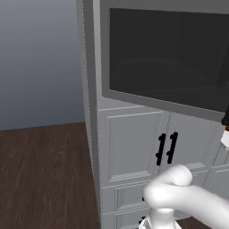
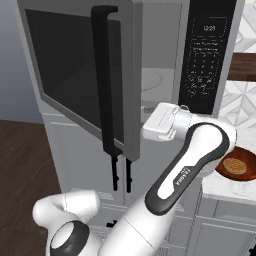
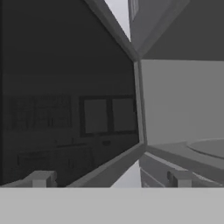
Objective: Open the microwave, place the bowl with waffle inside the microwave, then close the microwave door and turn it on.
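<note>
The microwave (image 2: 165, 45) is built in above white cabinets, and its light grey inside (image 3: 183, 100) shows. The microwave door (image 2: 75, 70) stands swung out to the left, its long black bar handle (image 2: 104, 75) facing the right base camera. In the left base view the door's dark window (image 1: 165, 53) spans the top. My gripper (image 3: 110, 179) is open and empty, its fingertips (image 3: 41, 178) pointing into the gap between the door's inner face (image 3: 65, 109) and the cavity. The bowl (image 2: 239, 175), reddish-brown with a waffle (image 2: 234, 165) in it, sits on the counter to the right of my arm.
The black control panel (image 2: 207, 55) is right of the cavity. A round turntable (image 3: 210, 146) lies on the cavity floor. White cabinet doors with short black handles (image 1: 166, 148) are below the microwave. Dark wood floor (image 1: 44, 170) lies to the left.
</note>
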{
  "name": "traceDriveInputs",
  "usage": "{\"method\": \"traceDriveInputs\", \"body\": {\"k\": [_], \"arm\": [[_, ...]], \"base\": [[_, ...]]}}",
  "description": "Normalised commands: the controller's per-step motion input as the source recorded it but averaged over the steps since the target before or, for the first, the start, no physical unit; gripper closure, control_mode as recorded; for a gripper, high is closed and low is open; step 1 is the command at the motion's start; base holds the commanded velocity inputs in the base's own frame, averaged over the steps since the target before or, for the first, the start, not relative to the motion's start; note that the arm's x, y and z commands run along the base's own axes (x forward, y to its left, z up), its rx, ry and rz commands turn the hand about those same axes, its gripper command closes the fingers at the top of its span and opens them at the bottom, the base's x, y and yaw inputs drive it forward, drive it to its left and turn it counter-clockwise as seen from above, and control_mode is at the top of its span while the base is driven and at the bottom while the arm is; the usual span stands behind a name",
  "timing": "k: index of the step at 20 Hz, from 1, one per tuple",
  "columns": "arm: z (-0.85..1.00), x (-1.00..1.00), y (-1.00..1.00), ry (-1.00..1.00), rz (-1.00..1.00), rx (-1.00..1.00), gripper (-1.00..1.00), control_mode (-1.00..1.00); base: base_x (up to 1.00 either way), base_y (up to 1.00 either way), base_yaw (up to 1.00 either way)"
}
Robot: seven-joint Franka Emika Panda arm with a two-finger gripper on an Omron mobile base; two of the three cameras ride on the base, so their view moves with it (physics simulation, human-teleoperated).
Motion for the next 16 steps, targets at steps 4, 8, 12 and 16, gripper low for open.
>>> {"method": "traceDriveInputs", "body": {"k": [4,8,12,16], "arm": [[-0.06,-0.29,0.59,0.00,0.02,0.00,-1.00,-1.00],[-0.03,-0.35,0.53,0.00,0.03,0.00,-1.00,-1.00],[-0.01,-0.41,0.51,0.00,0.04,0.02,-1.00,-1.00],[0.00,-0.49,0.52,0.00,0.02,0.02,-1.00,-1.00]], "base": [[0.00,0.00,0.00],[0.00,0.00,0.00],[0.00,0.00,0.00],[0.00,0.00,0.00]]}}
